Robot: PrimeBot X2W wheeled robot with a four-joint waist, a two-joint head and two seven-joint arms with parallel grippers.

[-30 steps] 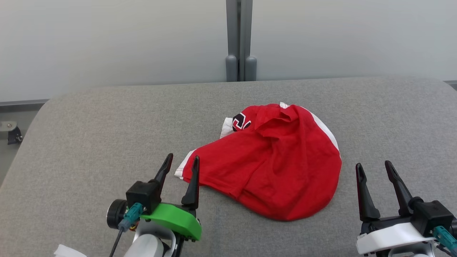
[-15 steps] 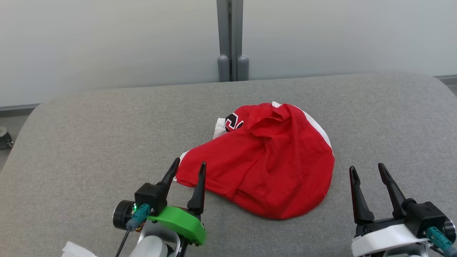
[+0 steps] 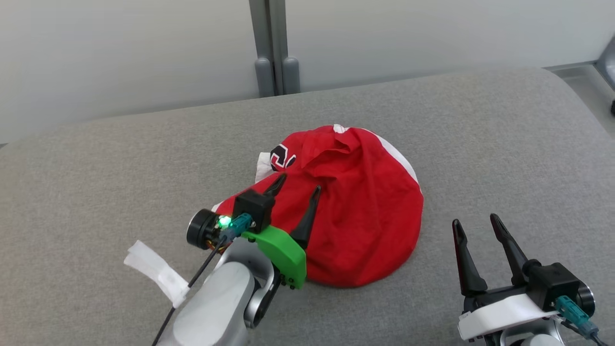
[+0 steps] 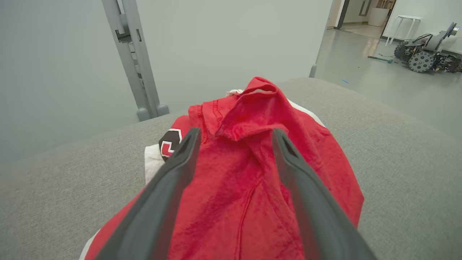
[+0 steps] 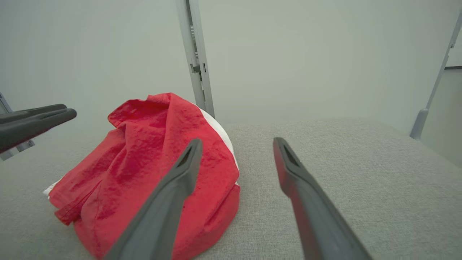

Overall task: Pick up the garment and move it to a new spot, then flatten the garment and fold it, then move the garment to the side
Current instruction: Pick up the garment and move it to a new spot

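Directly over the crumpled red-and-white cloth garment [image 3: 365, 216] heaped on the grey fabric-covered surface [image 3: 96, 158], my left gripper [image 3: 300, 181] hangs released, spread wide, the nearer arm; my right gripper [image 3: 474, 219], equally unclenched, stands apart off the heap's right.

Grey table [image 3: 96, 168], grey post [image 3: 269, 48]

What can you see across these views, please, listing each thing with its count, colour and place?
garment: one, red with white trim, crumpled mid-table
table: one, grey fabric, beneath the garment
post: one, grey, behind the table
white strip: one, white, lower left of head view
wheeled machine: one, dark, far floor, left wrist view
left gripper: one, dark fingers, open, over garment's left part
right gripper: one, dark fingers, open, over bare table right of garment
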